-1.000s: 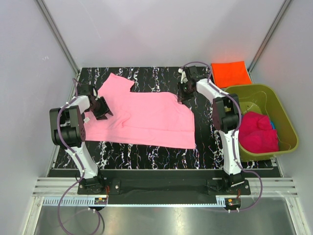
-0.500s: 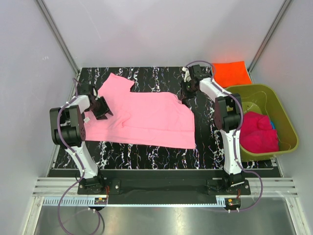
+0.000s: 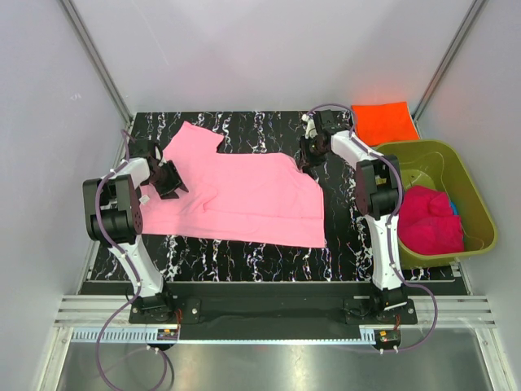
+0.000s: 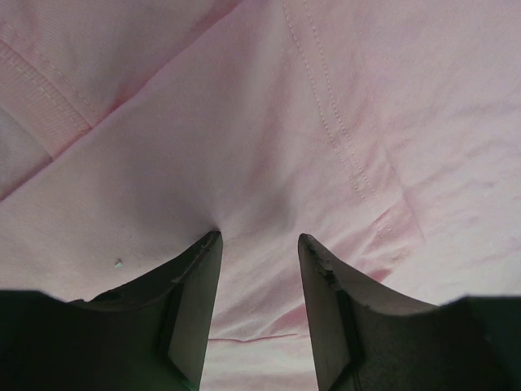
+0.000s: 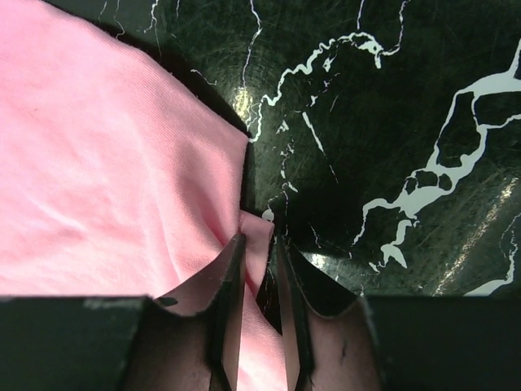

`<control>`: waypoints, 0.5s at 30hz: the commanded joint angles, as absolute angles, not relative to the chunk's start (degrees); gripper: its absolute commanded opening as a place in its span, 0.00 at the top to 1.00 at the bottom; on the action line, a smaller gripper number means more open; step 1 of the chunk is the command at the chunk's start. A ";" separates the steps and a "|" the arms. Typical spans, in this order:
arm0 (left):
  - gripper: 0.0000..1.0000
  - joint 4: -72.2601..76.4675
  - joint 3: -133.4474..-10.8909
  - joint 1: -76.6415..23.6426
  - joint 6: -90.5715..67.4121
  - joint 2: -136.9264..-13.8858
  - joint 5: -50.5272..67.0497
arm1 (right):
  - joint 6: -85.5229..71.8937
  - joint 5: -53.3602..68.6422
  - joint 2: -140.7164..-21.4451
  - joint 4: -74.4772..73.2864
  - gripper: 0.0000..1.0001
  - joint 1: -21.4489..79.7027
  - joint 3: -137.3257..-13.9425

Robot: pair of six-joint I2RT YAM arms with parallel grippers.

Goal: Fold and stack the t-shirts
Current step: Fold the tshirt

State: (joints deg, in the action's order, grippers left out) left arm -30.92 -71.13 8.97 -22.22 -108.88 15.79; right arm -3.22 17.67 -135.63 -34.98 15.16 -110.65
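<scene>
Right gripper [image 5: 259, 238]: my fingers are nearly closed, about to pinch the far right corner of the pink t-shirt [image 3: 236, 191]. Left gripper [image 4: 259, 238]: fingers spread, tips on the shirt's left side, nothing clamped. The shirt lies spread on the table [image 3: 269, 257]. Orange t-shirt [image 3: 384, 122] folded at the far right; magenta t-shirt [image 3: 427, 216] in the tub [image 3: 482, 204].

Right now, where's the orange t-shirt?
In the top view the orange t-shirt lies folded flat at the far right corner of the table, just behind the olive-green tub and right of the right gripper.
</scene>
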 commanded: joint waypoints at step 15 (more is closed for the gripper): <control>0.50 -30.23 -71.28 8.79 -20.57 -111.36 13.18 | -2.02 2.83 -137.29 -36.30 1.00 17.58 -116.45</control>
